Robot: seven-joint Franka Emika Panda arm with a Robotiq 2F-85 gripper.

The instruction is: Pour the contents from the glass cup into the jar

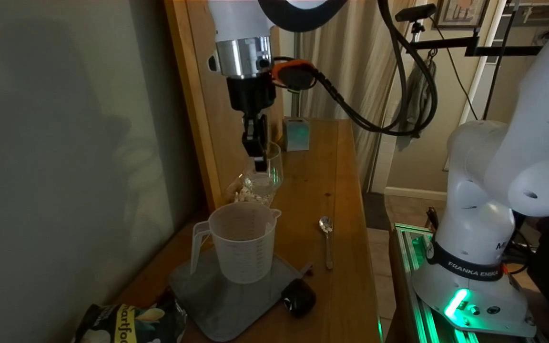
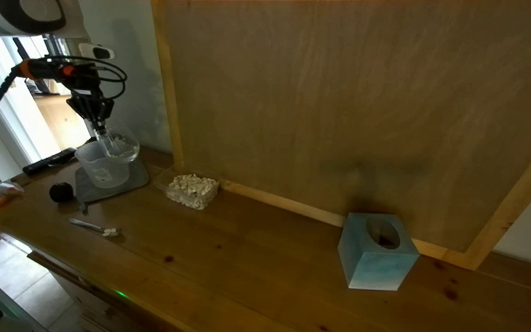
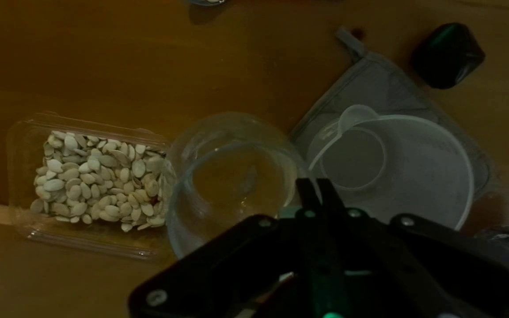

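Glass cup (image 3: 237,181), its wall clamped in the gripper (image 3: 315,183), hangs mid-frame in the wrist view; the pitcher (image 3: 427,165), presumably the jar, lies to its right, so pouring likely means tipping that way.

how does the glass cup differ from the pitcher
The glass cup is clear; the pitcher is cloudy. The glass cup shows no handle; the pitcher has one. The jaws hold the glass cup; the pitcher stands on the gray pot holder. Both are round and open-topped.

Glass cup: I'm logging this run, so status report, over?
Pincer shut on the glass cup. Cup held aloft, contents unclear. Nothing seen blocking the mouth of the pitcher.
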